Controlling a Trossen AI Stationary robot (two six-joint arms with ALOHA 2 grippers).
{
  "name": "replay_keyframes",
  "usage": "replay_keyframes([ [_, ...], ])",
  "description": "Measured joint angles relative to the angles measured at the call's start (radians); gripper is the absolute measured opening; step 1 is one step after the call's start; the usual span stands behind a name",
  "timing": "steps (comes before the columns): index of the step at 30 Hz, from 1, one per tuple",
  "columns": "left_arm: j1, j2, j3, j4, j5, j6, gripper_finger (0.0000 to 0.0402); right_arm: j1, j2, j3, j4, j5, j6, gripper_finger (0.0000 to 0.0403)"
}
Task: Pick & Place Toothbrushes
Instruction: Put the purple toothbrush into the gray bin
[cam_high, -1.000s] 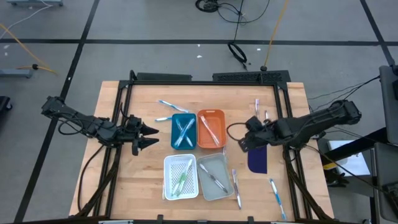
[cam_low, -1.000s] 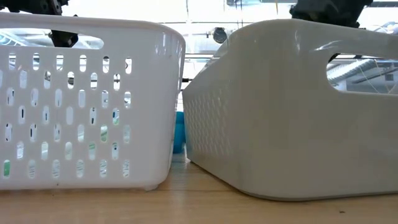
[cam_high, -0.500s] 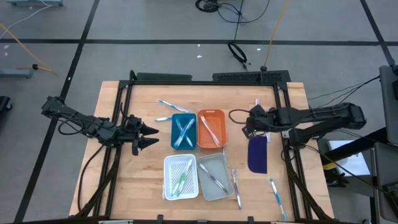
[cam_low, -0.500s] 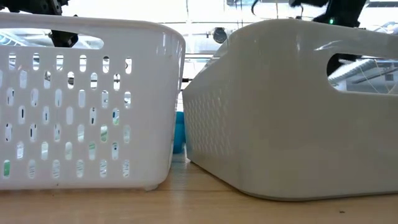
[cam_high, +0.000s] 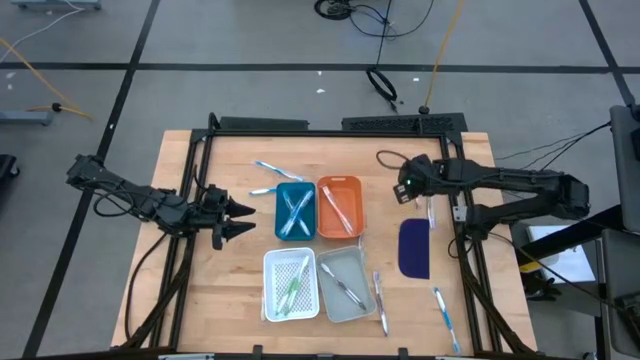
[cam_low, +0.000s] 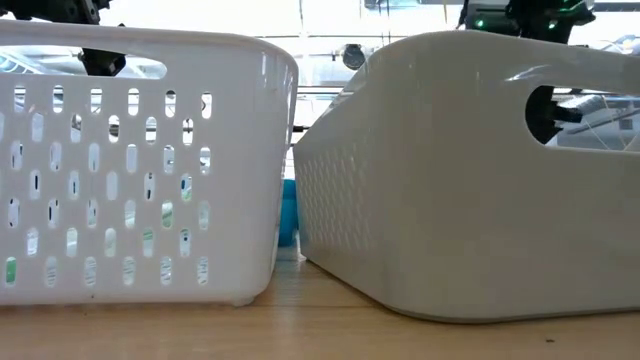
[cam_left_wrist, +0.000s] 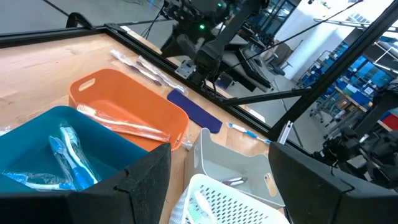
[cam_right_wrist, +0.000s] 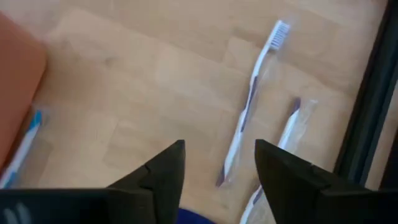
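Hands both spread: right hand upper right of the high view above two white-and-purple toothbrushes; left hand left of centre.

White tray and grey tray hide the table.

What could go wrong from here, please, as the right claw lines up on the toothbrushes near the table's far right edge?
The right claw is open over two wrapped purple-and-white toothbrushes lying close side by side, so it might catch both or nudge one away. The second brush sits near the dark frame rail, so a finger could strike the rail on the way down. The dark blue pad lies just nearer the table's front and could be snagged too.
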Motion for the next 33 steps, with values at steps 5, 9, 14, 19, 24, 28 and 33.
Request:
replay_keyframes([
  [5,0.000,0.000,0.000,0.000,0.000,0.000,0.0271,-0.111,0.010,0.000,0.034,-0.087,-0.030,0.0208],
  [9,0.000,0.000,0.000,0.000,0.000,0.000,0.0271,-0.172,0.046,0.000,0.056,-0.099,-0.078,0.0221],
  [14,0.000,0.000,0.000,0.000,0.000,0.000,0.0271,-0.240,0.107,0.000,0.090,-0.110,-0.130,0.0226],
  [19,0.000,0.000,0.000,0.000,0.000,0.000,0.0271,-0.304,0.172,0.000,0.124,-0.132,-0.160,0.0227],
  [24,0.000,0.000,0.000,0.000,0.000,0.000,0.0271,-0.371,0.235,0.000,0.172,-0.177,-0.192,0.0227],
  [28,0.000,0.000,0.000,0.000,0.000,0.000,0.0271,-0.410,0.283,0.000,0.174,-0.181,-0.205,0.0226],
  [33,0.000,0.000,0.000,0.000,0.000,0.000,0.0271,-0.447,0.341,0.000,0.179,-0.208,-0.237,0.0226],
])
